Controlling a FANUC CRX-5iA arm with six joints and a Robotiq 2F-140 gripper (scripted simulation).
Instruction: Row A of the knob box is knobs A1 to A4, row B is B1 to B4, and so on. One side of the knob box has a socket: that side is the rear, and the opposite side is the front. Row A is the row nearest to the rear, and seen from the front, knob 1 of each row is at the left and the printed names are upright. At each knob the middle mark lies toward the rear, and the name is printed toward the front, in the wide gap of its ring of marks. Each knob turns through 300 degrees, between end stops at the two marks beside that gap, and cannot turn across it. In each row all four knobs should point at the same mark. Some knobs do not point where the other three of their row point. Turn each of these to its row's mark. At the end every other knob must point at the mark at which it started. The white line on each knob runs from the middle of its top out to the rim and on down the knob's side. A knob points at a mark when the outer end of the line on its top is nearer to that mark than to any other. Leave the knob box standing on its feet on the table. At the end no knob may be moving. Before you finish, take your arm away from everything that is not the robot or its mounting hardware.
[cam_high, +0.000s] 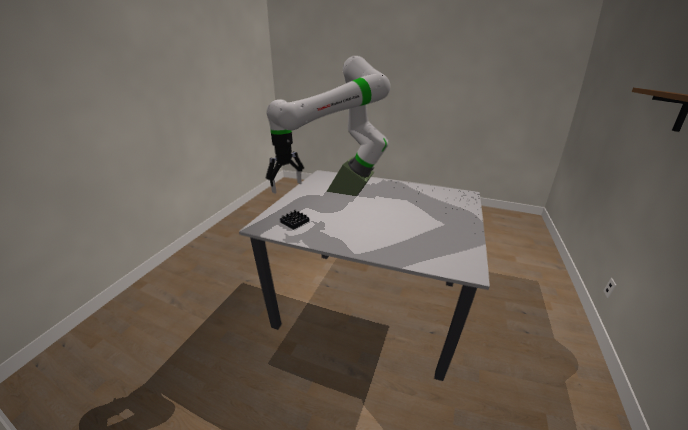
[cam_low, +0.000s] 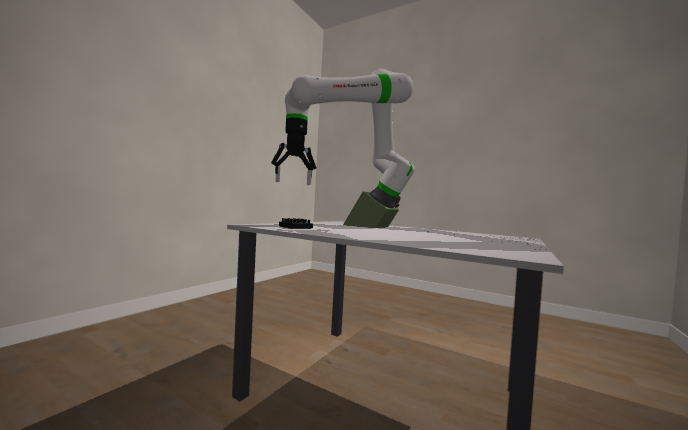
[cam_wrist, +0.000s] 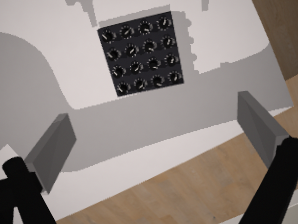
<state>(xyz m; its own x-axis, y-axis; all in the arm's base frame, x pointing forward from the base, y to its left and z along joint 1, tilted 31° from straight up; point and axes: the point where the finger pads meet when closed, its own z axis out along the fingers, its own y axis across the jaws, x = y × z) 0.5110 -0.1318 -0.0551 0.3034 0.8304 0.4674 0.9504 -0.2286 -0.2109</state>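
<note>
The black knob box (cam_high: 296, 223) (cam_low: 295, 224) (cam_wrist: 142, 56) stands flat on the table, with its knobs up in a four-by-four grid. In the wrist view it lies above the middle, slightly turned. White lines show on the knobs, but printed names are too small to read and no socket can be made out. Knobs in the left column of the wrist view have similarly slanted lines; exact marks cannot be told. My gripper (cam_high: 286, 187) (cam_low: 293, 182) (cam_wrist: 152, 117) is wide open and empty, pointing down, well above the box and touching nothing.
The white table (cam_high: 380, 218) (cam_low: 395, 240) carries the arm's green base block (cam_high: 350, 178) (cam_low: 371, 210), to the right of and behind the box in the top and exterior views. A table edge runs below the box in the wrist view. Arm shadows cross the top.
</note>
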